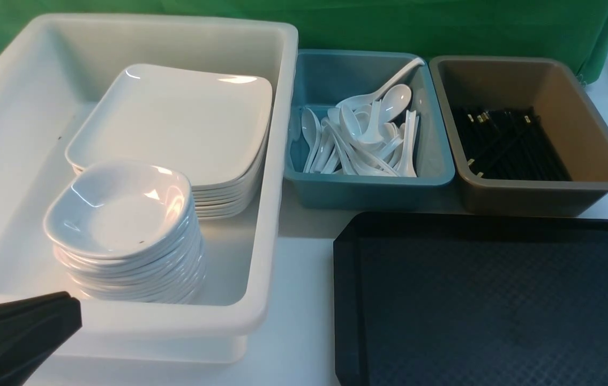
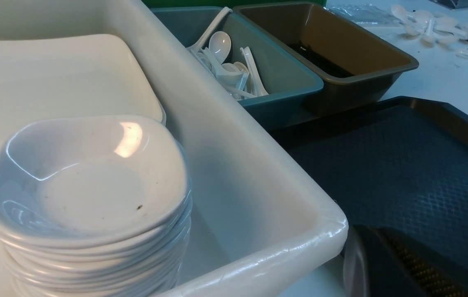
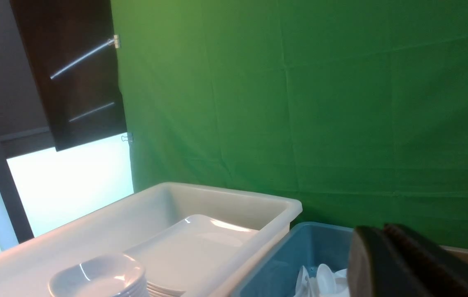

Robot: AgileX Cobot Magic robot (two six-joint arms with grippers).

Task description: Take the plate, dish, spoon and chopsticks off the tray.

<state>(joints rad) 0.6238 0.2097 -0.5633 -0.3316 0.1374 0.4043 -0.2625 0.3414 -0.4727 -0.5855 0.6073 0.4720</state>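
Note:
The black tray [image 1: 486, 300] lies at the front right with nothing on its diamond-pattern surface. A stack of large white plates [image 1: 180, 120] and a stack of small dishes [image 1: 121, 209] sit inside the white tub [image 1: 277, 161]. White spoons [image 1: 368, 134] are piled in the blue bin [image 1: 368, 187]. Black chopsticks [image 1: 507, 145] lie in the brown tub [image 1: 598, 134]. My left gripper [image 1: 68, 311] is shut and holds nothing, raised above the tub's near left corner; in its wrist view its tips [image 2: 376, 235] sit between tub and tray [image 2: 403, 165]. My right gripper [image 3: 382, 231] is slightly open and holds nothing, raised near the blue bin.
A green cloth [image 1: 443, 27] hangs behind the bins. Beyond the brown tub, loose spoons [image 2: 427, 24] and a plastic bag [image 2: 361, 14] lie on the white table. A strip of bare table [image 1: 304, 300] runs between the white tub and the tray.

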